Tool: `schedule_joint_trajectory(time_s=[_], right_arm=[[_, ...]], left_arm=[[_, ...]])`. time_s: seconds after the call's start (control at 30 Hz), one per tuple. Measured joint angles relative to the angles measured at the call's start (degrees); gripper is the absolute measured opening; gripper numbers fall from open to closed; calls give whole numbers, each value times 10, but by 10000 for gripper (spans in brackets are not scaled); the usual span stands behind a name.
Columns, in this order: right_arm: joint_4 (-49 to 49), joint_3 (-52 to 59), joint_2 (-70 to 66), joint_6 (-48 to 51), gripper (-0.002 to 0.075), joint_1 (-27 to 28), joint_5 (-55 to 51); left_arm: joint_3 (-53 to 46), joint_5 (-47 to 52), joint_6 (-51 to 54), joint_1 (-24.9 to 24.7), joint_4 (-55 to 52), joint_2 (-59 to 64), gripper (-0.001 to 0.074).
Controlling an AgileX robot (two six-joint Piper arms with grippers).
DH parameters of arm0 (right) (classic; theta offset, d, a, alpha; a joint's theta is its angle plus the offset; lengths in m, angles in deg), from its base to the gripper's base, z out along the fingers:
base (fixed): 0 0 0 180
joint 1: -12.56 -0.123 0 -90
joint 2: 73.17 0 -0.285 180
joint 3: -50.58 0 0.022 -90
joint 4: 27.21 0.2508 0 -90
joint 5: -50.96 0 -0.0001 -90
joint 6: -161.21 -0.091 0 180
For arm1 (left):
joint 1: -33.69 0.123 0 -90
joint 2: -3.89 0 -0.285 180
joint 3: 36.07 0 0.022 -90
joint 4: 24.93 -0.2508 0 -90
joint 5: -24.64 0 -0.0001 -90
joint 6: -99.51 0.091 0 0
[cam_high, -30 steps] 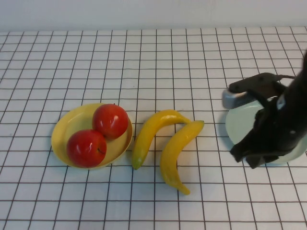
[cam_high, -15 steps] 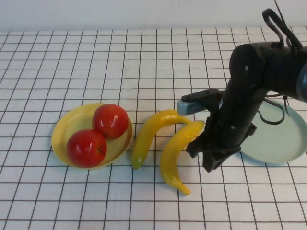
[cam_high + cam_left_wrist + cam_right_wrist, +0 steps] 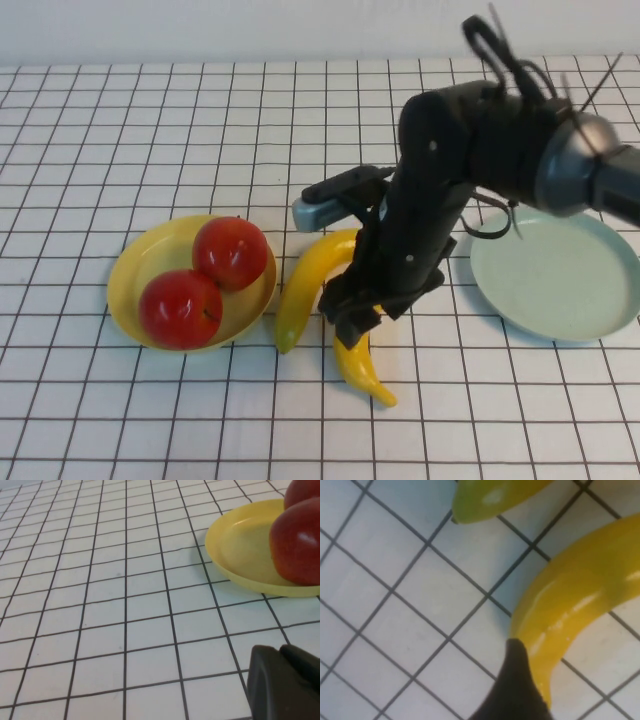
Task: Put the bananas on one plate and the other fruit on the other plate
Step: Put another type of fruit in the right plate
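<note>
Two bananas lie mid-table: one (image 3: 303,283) partly hidden by my right gripper, the other (image 3: 364,371) mostly under my right arm. My right gripper (image 3: 354,326) is coming down over that second banana. In the right wrist view one dark finger (image 3: 516,685) is still above this banana; the other finger is out of frame, so the jaws look open. The first banana's tip (image 3: 487,497) shows beyond. Two red apples (image 3: 231,252) (image 3: 180,308) sit in the yellow plate (image 3: 130,268). The blue-green plate (image 3: 555,275) is bare at the right. My left gripper (image 3: 282,652) is shut, low beside the yellow plate (image 3: 240,550).
The table is a white cloth with a black grid (image 3: 200,130). A grey block on the right arm (image 3: 318,212) juts out above the first banana. The right arm's cables (image 3: 500,50) loop over the table's far right. An apple (image 3: 297,545) fills the left wrist view's edge.
My right arm has swung left from over the blue-green plate to over the second banana and is still coming down above it. The plate now shows in full. Fruit and plates have not moved.
</note>
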Motion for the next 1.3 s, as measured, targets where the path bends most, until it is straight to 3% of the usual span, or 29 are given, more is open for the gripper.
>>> schedule_joint_trajectory(time_s=[0.33, 0.4, 0.5, 0.9, 1.1, 1.3], right_arm=[[-59, -33, -89, -33, 477, -39, -23], [-61, -33, -93, -37, 432, -39, -20], [-70, -40, -95, -46, 291, -39, -17], [-158, -55, 23, -50, 298, -40, -44], [-159, 5, 105, -50, 298, -11, -46], [-158, 130, 175, -50, 298, 72, -49]], left_arm=[[0, 0, 0, 0, 0, 0, -1], [0, 0, 0, 0, 0, 0, -1], [0, 0, 0, 0, 0, 0, -1], [0, 0, 0, 0, 0, 0, -1], [0, 0, 0, 0, 0, 0, -1], [0, 0, 0, 0, 0, 0, -1]])
